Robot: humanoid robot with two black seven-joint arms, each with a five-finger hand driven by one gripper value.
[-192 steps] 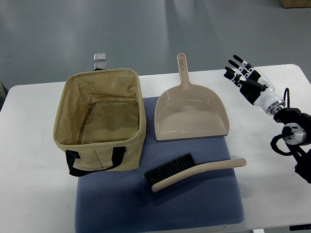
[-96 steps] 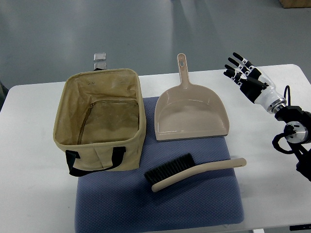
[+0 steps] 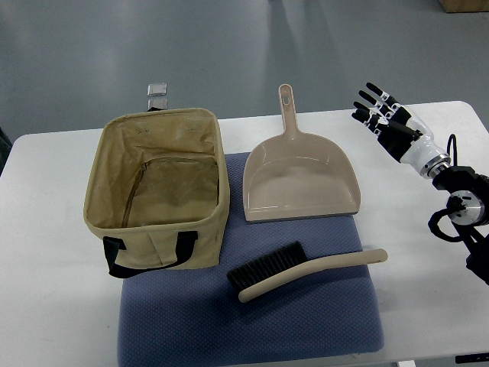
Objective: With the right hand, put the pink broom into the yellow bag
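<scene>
Broom (image 3: pixel 306 272) lies on blue mat (image 3: pixel 321 329) (white table (image 3: pixel 46 306)).

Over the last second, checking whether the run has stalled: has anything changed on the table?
Barely. The right robot hand hardly moved, fingers open, holding nothing. The broom, dustpan and bag lie as they were.
</scene>
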